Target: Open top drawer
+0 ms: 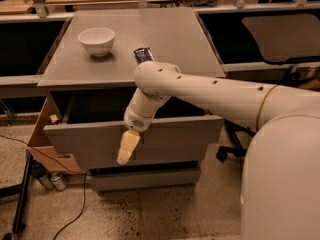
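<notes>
The top drawer (175,140) is a wide grey drawer with a plain front. It stands pulled out from under the grey cabinet top (165,39), and its dark inside (95,106) shows behind the front panel. My gripper (127,147) hangs pointing down in front of the left-middle of the drawer's front, just below its upper edge. My white arm reaches in from the right across the drawer. A narrower grey drawer front (145,178) sits below.
A white bowl (96,40) and a dark packet (143,54) sit on the cabinet top. A cardboard box (42,136), cans (50,180), a cable and a black stand leg (22,204) are at the left on the floor. A chair base (232,146) is at the right.
</notes>
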{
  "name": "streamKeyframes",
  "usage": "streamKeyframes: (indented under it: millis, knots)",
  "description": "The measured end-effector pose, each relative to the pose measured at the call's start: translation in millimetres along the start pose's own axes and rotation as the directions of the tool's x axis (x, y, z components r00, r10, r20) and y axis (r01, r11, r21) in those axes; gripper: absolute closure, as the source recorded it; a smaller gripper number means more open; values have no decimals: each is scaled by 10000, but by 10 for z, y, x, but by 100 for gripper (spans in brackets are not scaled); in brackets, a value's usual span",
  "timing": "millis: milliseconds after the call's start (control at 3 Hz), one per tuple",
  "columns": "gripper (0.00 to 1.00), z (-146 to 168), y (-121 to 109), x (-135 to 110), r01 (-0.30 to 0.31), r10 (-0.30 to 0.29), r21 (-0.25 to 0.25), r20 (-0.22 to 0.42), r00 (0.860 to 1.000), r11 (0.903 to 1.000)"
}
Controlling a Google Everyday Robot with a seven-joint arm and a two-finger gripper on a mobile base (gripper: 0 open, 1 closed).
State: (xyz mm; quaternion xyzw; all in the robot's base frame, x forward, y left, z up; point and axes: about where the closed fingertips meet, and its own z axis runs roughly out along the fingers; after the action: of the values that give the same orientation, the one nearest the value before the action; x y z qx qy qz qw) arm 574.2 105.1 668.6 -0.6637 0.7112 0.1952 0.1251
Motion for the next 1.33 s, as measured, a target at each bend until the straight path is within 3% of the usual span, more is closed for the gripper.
streamKeyframes:
  millis: [333, 1333]
  knots:
    - [0, -12, 126, 37, -75, 74, -214, -5, 10000, 9997]
    - [0, 27, 149, 58, 13, -22, -547, -159, 9999, 9985]
